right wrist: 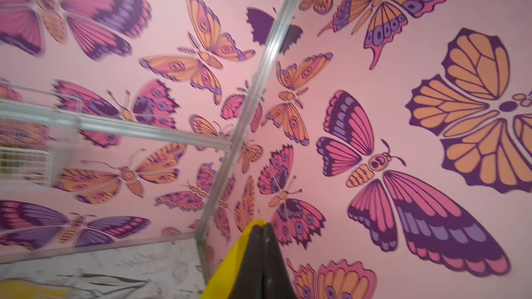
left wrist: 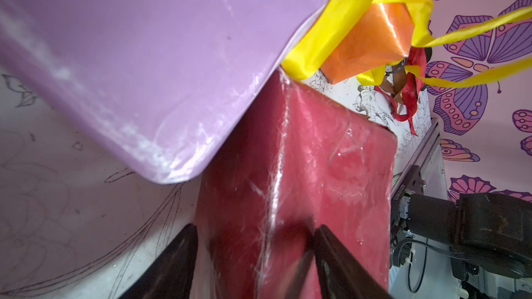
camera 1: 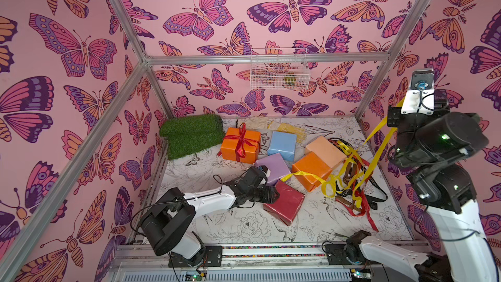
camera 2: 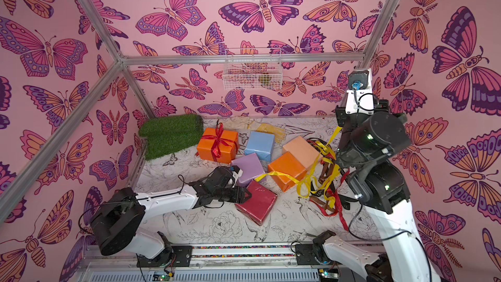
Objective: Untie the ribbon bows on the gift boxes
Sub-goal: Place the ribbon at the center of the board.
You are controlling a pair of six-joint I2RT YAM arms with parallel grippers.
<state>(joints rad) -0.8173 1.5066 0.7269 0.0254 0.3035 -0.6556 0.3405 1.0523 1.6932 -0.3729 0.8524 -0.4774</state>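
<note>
You are lifting the limp, slippery yellow ribbon [camera 1: 379,142] pinched in the closed right gripper [right wrist: 262,234], while the left gripper [left wrist: 253,243] is straddling the dark red box [camera 1: 284,204]

The left gripper's [left wrist: 253,254] jaws straddle a corner of the dark red box [left wrist: 302,168]. Close beyond them the lilac box [left wrist: 144,53] blocks one side, while bare surface [left wrist: 57,211] lies open beneath it. The yellow ribbon [camera 1: 379,142] hangs slack from the raised right gripper's [right wrist: 263,254] jaws down to the loose ribbon pile beside the boxes.

Bright, even light in both top views, with wide-angle bending at the frame edges. Glare streaks the dark red box [left wrist: 302,168]; the right wrist view shows motion blur.
</note>
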